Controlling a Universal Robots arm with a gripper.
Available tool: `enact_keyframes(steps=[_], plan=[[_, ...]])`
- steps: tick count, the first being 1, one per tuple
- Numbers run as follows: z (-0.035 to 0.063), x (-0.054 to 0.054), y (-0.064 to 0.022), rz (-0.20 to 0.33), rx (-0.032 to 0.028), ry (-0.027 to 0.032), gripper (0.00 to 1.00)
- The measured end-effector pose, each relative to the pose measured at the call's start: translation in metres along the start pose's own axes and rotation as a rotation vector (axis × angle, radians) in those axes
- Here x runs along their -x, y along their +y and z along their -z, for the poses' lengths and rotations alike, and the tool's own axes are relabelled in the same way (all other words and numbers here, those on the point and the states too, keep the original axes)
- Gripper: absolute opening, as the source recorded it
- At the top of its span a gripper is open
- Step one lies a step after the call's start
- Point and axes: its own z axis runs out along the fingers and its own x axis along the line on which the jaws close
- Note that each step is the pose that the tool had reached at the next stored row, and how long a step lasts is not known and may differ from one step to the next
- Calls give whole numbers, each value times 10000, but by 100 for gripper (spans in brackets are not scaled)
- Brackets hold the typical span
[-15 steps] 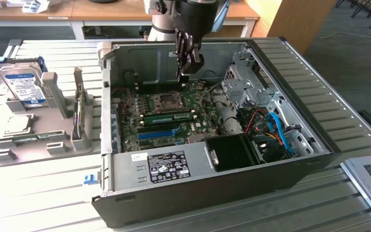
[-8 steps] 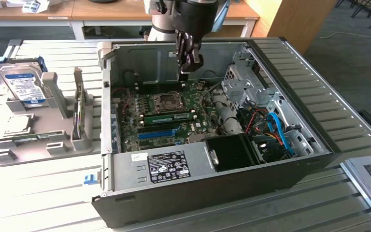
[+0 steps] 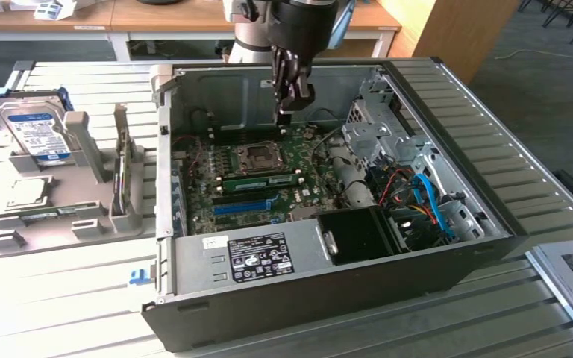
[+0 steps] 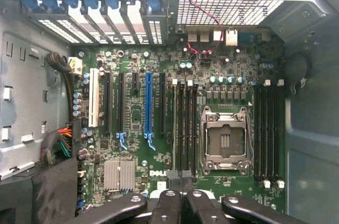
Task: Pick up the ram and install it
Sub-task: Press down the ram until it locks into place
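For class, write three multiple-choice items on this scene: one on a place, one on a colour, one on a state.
1. The hard drive stands: A on the floor; B in the grey holder; C on a shelf.
2. The long slot between black ones on the motherboard is: A blue; B red; C yellow.
3. The claw is: A wide open; B gripping the hard drive; C shut.
Key: B, it stands upright in the holder; A, its plastic is blue; C, it is closed tight above the motherboard.
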Motion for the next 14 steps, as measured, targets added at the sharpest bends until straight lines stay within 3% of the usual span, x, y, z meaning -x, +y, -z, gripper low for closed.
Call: enact_keyframes(steps=[14], plan=[[12, 1, -252, -1, 45, 0, 10]])
